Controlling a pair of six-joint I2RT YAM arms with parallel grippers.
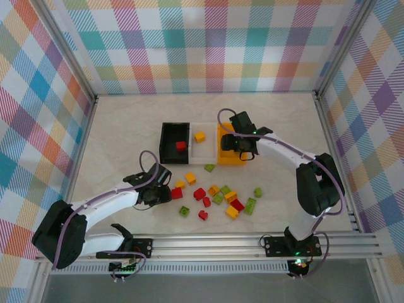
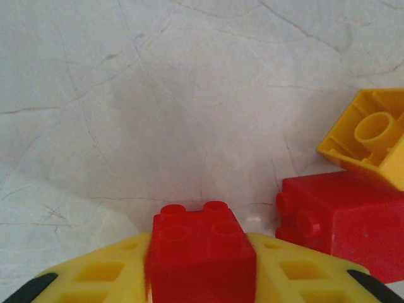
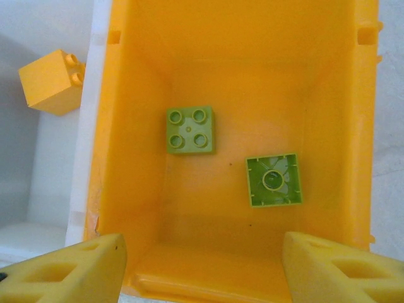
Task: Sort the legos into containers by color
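Note:
My left gripper (image 2: 202,278) is shut on a red lego (image 2: 201,243), its yellow fingers (image 2: 95,278) pressed to both sides, low over the table. Just right of it lie another red lego (image 2: 344,221) and an orange-yellow one (image 2: 369,136). From above, that gripper (image 1: 161,189) sits at the left end of the loose legos (image 1: 218,197). My right gripper (image 3: 202,252) hangs open over the orange-yellow container (image 3: 120,158), which holds two light green legos (image 3: 190,129) (image 3: 274,180). The black container (image 1: 165,140) holds a red lego (image 1: 181,146); the white container (image 1: 201,151) holds an orange-yellow one (image 1: 199,136).
The three containers stand side by side mid-table, black on the left, orange-yellow (image 1: 225,156) on the right. A lone green lego (image 1: 209,167) lies just before them. Checked walls close the table at the back and both sides. Bare tabletop (image 1: 120,126) lies left of the containers.

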